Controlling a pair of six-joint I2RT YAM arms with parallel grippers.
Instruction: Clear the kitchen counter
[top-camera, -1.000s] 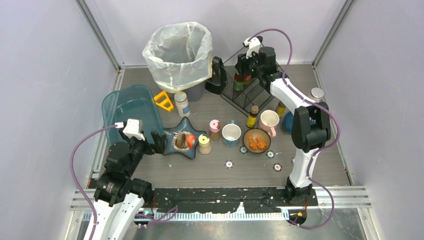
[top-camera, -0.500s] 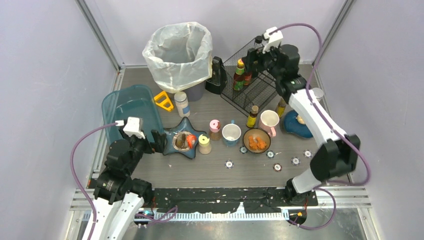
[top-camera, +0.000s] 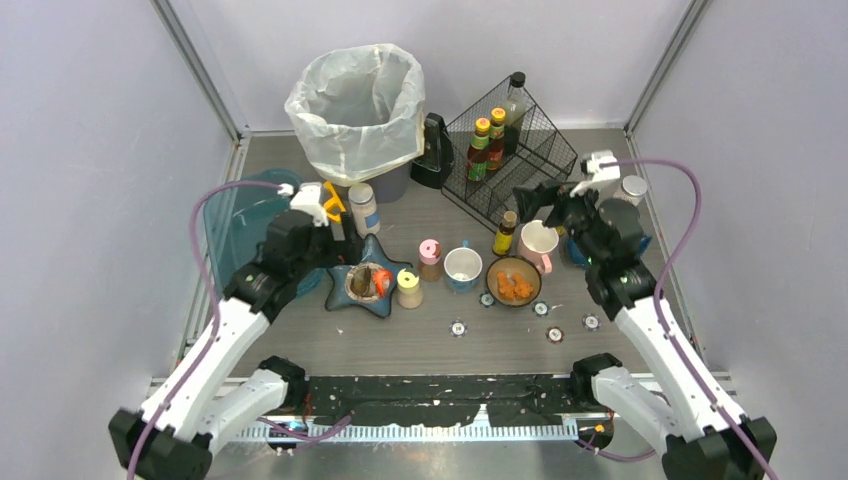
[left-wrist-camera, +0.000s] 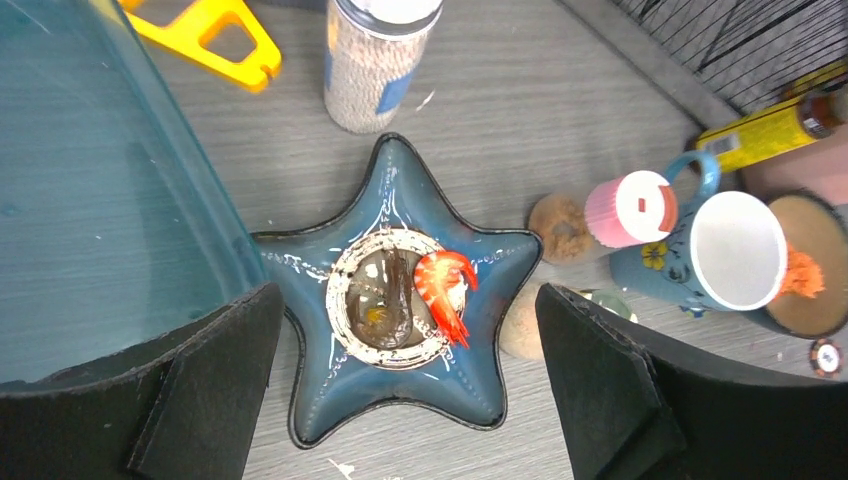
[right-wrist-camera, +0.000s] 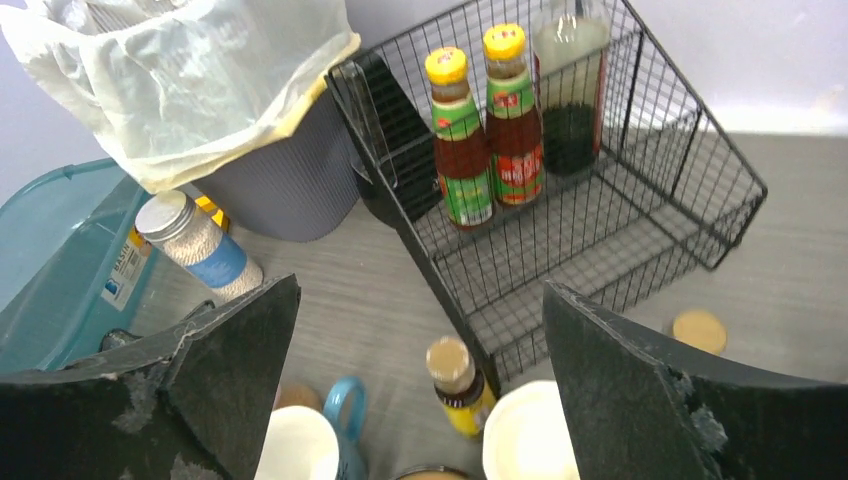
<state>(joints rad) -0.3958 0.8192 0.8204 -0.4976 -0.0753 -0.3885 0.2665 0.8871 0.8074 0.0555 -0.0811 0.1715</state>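
Walled in pale lilac; floored by the grey plank counter (top-camera: 400, 340), cluttered across the middle and back. On the left, bent at the elbow and angled forward from the base, with the left gripper (left-wrist-camera: 408, 295) pointed down over a star dish (left-wrist-camera: 400, 400) just beside the tub (left-wrist-camera: 90, 200). Fingers spread wide, holding nothing. On the right, raised along the right edge and leaning inward, with the right gripper (right-wrist-camera: 420, 288) above a pink mug (top-camera: 540, 243), facing the rack (right-wrist-camera: 600, 200). Likewise spread wide, gripping nothing.
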